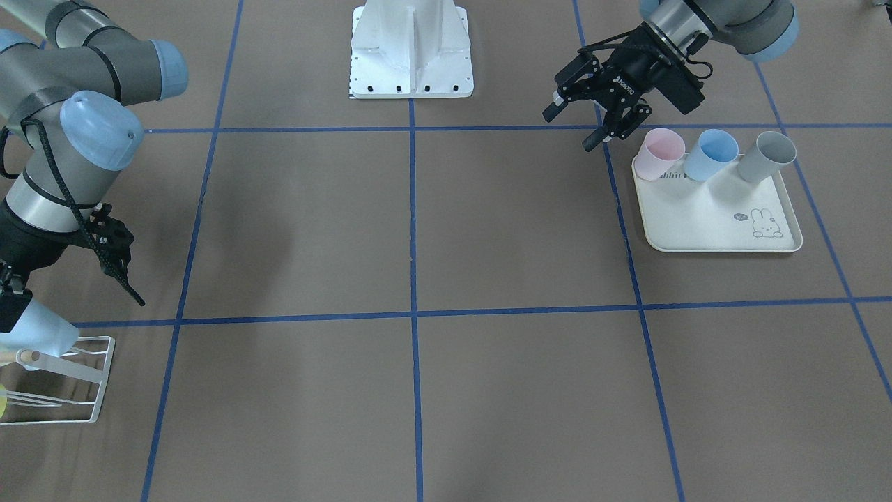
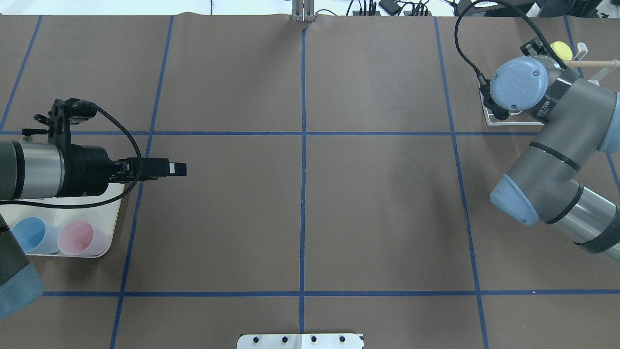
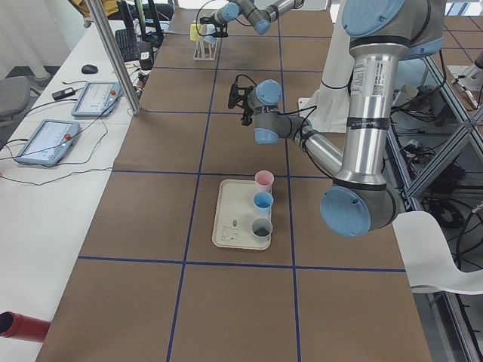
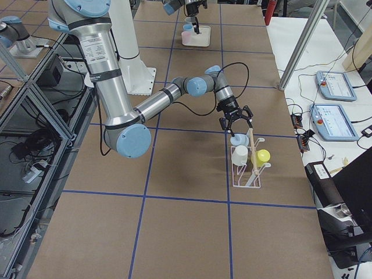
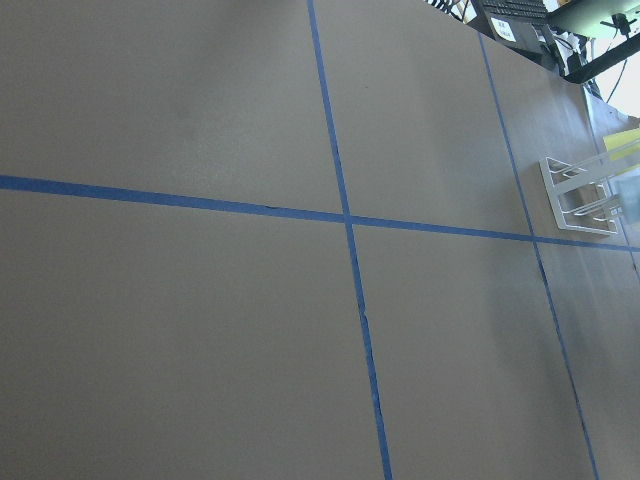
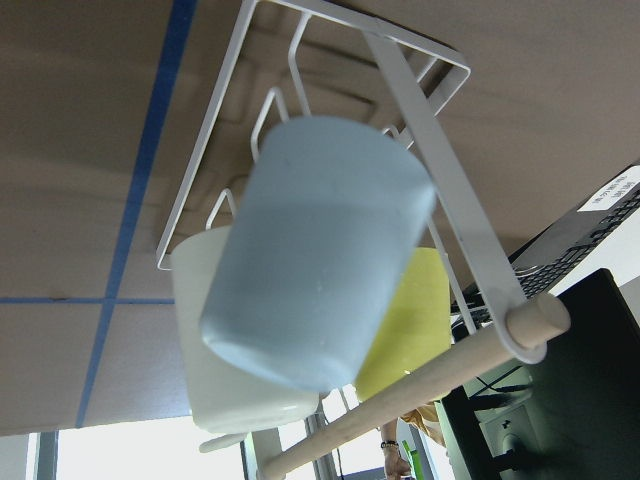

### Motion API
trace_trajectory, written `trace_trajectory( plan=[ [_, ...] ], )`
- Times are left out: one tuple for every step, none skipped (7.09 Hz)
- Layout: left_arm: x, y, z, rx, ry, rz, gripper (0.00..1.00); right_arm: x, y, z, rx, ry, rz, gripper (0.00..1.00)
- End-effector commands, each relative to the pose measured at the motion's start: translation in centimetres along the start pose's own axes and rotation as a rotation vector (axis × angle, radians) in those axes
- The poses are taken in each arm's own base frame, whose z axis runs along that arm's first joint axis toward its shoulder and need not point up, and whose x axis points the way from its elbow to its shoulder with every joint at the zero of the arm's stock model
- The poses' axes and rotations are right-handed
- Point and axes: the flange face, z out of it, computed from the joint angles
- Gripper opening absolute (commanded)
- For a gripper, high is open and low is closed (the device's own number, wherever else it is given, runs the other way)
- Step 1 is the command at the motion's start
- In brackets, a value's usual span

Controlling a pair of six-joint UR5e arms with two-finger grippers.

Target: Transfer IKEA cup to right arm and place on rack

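Grey arms (image 2: pixel 552 155), pale-blue caps (image 2: pixel 518 85), prob. braided cable (image 2: pixel 128 135)

right arm (image 4: pixel 157 99): the big near one. It reaches out low across the counter (image 4: pixel 174 232) toward the rack (image 4: pixel 247 181).
right end effector (image 4: pixel 236 125): fingers spread wide, sitting just above the pale blue cup (image 4: pixel 238 140).
pale blue cup: at the rack end nearest that end effector.
rack: white wire frame standing on the brown paper near the counter's far edge, with a wooden dowel peg (image 4: pixel 253 145) along it.
also on the rack: a white cup (image 4: pixel 240 157) right beside the blue one, and a yellow cup (image 4: pixel 263 156) on the other side of the peg.
left arm (image 4: pixel 174 7): tiny, at the far end. Its left end effector (image 4: pixel 195 26) hangs beside a cream tray (image 4: pixel 203 39); too small to read the fingers.
off to the side: two tablets (image 4: pixel 333 85) on a white table.
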Motion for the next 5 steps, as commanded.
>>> trace_trajectory(
  plan=[
    [-0.9,0.1,-0.3,-0.003,-0.019,0.016,1.00,0.8,0.8,-2.8,0.059,0.035,0.069,0.99],
    [-2.5,-0.6,-1.4,0.009,-0.055,0.097,1.00,0.8,1.1,-5.6,0.177,0.027,0.138,0.99],
    [-4.8,-1.1,-2.6,0.020,-0.102,0.163,1.00,0.9,1.7,-7.9,0.250,0.029,0.232,0.99],
    [-7.6,-1.2,-4.2,0.024,-0.164,0.248,1.00,0.5,1.8,-9.3,0.321,-0.005,0.358,0.99],
    [-10.9,-1.3,-6.6,0.021,-0.236,0.390,1.00,0.1,1.7,-10.9,0.413,-0.066,0.481,0.99]
  ],
)
